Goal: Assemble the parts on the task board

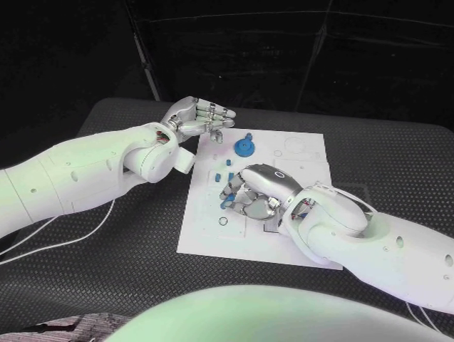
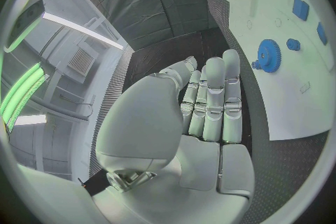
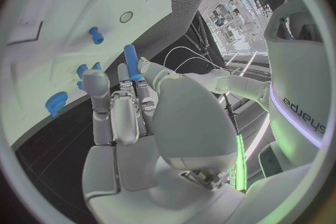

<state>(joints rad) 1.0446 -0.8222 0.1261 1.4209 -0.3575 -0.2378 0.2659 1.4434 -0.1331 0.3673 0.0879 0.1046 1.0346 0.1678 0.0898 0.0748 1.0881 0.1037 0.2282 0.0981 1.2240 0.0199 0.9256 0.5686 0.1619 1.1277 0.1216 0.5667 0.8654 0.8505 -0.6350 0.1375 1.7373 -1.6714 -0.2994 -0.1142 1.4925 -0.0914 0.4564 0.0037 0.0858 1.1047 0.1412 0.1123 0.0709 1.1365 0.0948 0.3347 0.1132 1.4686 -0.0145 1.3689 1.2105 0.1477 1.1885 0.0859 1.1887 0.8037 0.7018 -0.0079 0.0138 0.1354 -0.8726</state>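
Observation:
The white task board [image 1: 214, 236] lies mid-table. A blue gear [image 1: 245, 147] stands near its far edge, with small blue parts [image 1: 219, 175] nearer the middle. My right hand [image 1: 256, 189] hovers palm down over the board's centre and pinches a blue peg [image 3: 132, 62] at its fingertips. Beyond it on the board [image 3: 56, 11] are another blue peg [image 3: 96, 36] and a blue piece [image 3: 56, 103]. My left hand [image 1: 198, 117] hangs at the board's far left corner, fingers [image 2: 212, 102] held out with nothing in them. The gear [image 2: 268, 54] and blue blocks [image 2: 300, 8] lie ahead of it.
The black ribbed table mat [image 1: 103, 271] surrounds the board. White cables [image 1: 78, 231] trail across it under my left arm. Empty recesses and outlines mark the board's far right part [image 1: 301, 148].

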